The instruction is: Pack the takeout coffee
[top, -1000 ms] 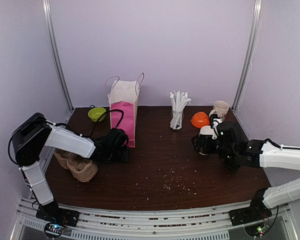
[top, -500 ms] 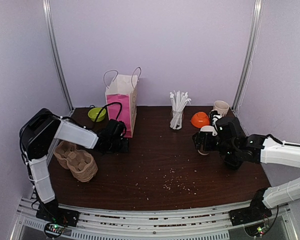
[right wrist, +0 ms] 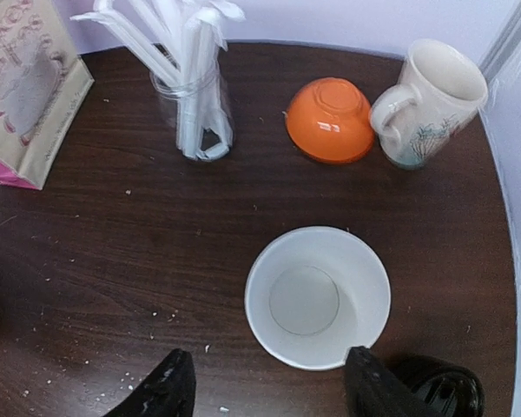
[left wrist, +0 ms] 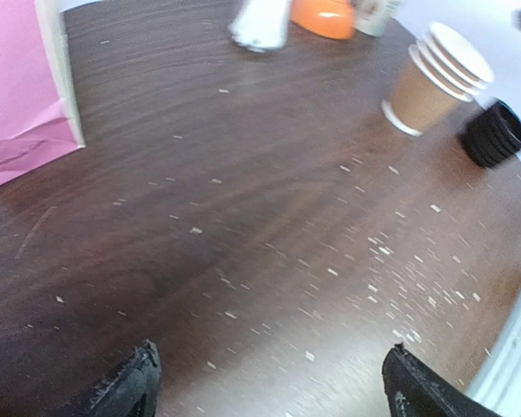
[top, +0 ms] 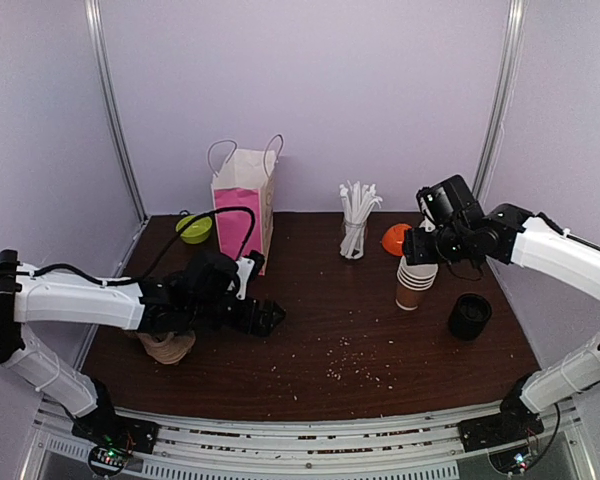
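Observation:
The takeout coffee cups are brown paper with white rims, nested in an upright stack at the right of the table. A stack of black lids sits just right of them. My right gripper hovers directly above the stack. In the right wrist view it is open over the top cup, whose white inside is empty; its right fingertip overlaps the rim. My left gripper is low over the table's middle left. It is open over bare wood, with the cups far ahead.
A pink and white paper bag stands at the back left beside a green bowl. A jar of white straws, an orange bowl and a cream mug line the back. A pulp cup carrier lies front left. Crumbs dot the wood.
My left gripper opened and swung right, away from the bag, which now stands upright further back. My right arm rose from beside the cups to above them, uncovering the lids.

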Controlling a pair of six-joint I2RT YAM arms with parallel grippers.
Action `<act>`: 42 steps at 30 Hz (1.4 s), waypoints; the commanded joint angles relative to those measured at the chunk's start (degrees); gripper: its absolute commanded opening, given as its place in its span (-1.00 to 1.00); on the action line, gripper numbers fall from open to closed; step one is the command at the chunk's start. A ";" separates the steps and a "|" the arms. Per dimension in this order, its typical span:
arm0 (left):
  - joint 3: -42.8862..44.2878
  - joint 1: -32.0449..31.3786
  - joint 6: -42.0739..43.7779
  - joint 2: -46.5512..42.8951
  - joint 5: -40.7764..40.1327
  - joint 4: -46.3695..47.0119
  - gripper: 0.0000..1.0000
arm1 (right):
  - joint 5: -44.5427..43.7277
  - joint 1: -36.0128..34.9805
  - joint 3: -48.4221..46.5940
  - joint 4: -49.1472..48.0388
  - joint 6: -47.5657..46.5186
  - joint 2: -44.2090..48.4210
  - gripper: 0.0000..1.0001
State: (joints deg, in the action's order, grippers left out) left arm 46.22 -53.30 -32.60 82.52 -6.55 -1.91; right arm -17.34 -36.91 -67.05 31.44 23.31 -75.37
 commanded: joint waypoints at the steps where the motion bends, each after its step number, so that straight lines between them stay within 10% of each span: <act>1: -1.00 -2.87 1.85 -5.16 2.28 -2.56 0.82 | 4.23 3.18 -2.80 8.93 -3.88 -3.47 0.10; 16: -1.46 -2.87 2.76 -8.95 1.27 -3.09 0.76 | 7.09 4.36 -8.98 8.92 -6.50 -15.07 0.00; 42: -3.25 -2.86 0.94 -7.90 1.36 -1.60 0.71 | 6.70 4.72 -11.60 12.98 -8.81 -18.09 -1.00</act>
State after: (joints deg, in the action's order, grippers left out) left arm 43.35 -56.40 -31.38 74.15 -5.23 -6.07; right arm -9.04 -32.38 -76.20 41.60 14.81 -93.03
